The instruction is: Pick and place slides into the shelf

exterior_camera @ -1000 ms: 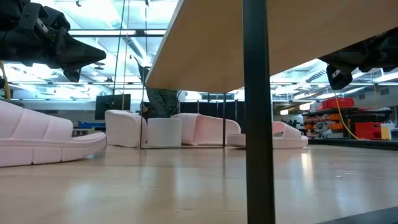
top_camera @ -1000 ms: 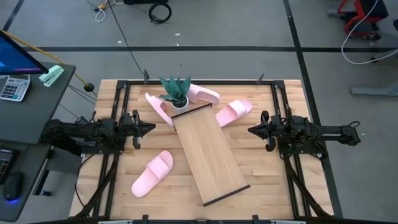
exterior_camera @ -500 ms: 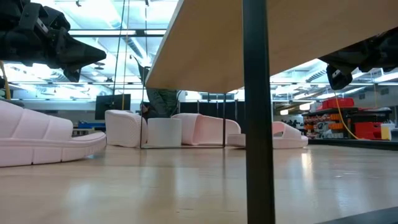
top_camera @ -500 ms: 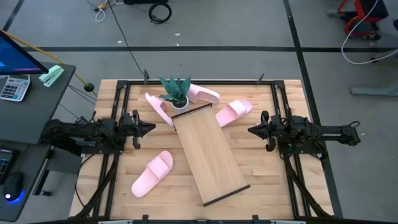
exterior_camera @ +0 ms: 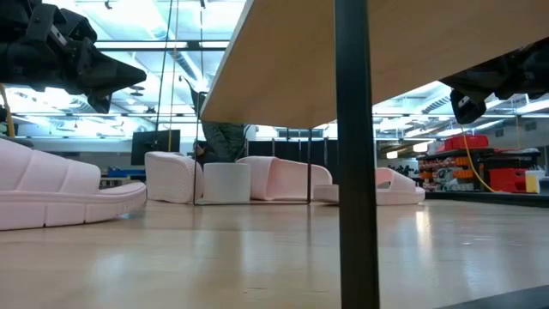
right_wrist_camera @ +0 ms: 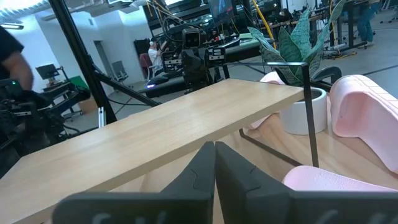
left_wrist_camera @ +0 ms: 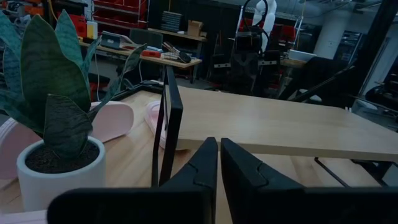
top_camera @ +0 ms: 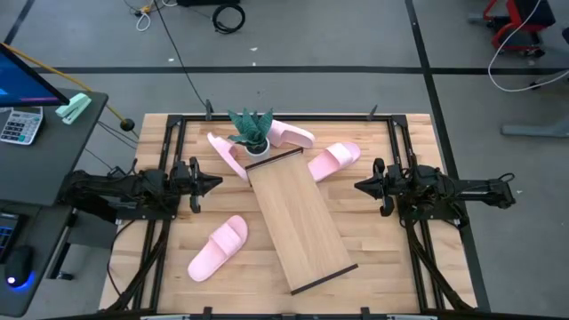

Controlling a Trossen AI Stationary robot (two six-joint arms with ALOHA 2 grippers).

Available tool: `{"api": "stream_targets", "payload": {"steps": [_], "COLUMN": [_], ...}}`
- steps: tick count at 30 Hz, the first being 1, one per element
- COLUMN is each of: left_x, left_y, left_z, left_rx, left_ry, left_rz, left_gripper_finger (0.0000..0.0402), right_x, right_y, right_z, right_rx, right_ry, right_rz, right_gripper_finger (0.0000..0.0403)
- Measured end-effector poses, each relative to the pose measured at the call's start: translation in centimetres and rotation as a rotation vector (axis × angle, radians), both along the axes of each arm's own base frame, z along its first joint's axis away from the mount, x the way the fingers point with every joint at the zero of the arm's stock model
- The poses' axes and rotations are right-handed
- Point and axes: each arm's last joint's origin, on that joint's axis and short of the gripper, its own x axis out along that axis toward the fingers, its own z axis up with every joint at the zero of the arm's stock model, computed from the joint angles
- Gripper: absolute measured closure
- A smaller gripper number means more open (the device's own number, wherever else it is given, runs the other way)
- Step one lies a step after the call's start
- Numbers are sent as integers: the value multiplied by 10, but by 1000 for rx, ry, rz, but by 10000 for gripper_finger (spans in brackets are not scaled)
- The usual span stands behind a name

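The shelf (top_camera: 300, 222) is a long light-wood board lying slantwise mid-table, raised on thin black end frames (exterior_camera: 356, 172). Pale pink slides rest sole-down on the table: one near-left (top_camera: 219, 248), one right of the shelf's far end (top_camera: 334, 160); one at the far edge (top_camera: 292, 133) is tipped on its side. Another (top_camera: 225, 153) lies beside the plant. My left gripper (top_camera: 216, 183) hovers left of the shelf, shut and empty, pointing at the board (left_wrist_camera: 280, 124). My right gripper (top_camera: 359, 187) hovers right of the shelf, shut and empty, facing the board (right_wrist_camera: 174, 134).
A potted plant in a white pot (top_camera: 252, 133) stands at the shelf's far end, between two slides. Black frame rails (top_camera: 169, 142) run along the table's left and right sides under the arms. A desk with a calculator (top_camera: 20, 124) sits off the table's left.
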Motion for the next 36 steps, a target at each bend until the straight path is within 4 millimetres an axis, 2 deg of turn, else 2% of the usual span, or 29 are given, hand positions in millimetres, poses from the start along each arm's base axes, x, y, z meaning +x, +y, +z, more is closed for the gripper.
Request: {"api": "stream_targets", "payload": {"steps": [11, 23, 36], "left_x": [0, 0, 0], "left_y": [0, 0, 0], "left_z": [0, 0, -4], "left_rx": [0, -1, -40], "left_ry": [0, -1, 42], "left_rz": [0, 8, 9], "left_gripper_finger": [365, 381, 372], "right_x": [0, 0, 0], "right_y": [0, 0, 0], "right_z": [0, 0, 0], "right_rx": [0, 0, 0], "right_ry": [0, 0, 0], "right_rz": [0, 0, 0], "right_gripper_finger": [385, 385, 385]}}
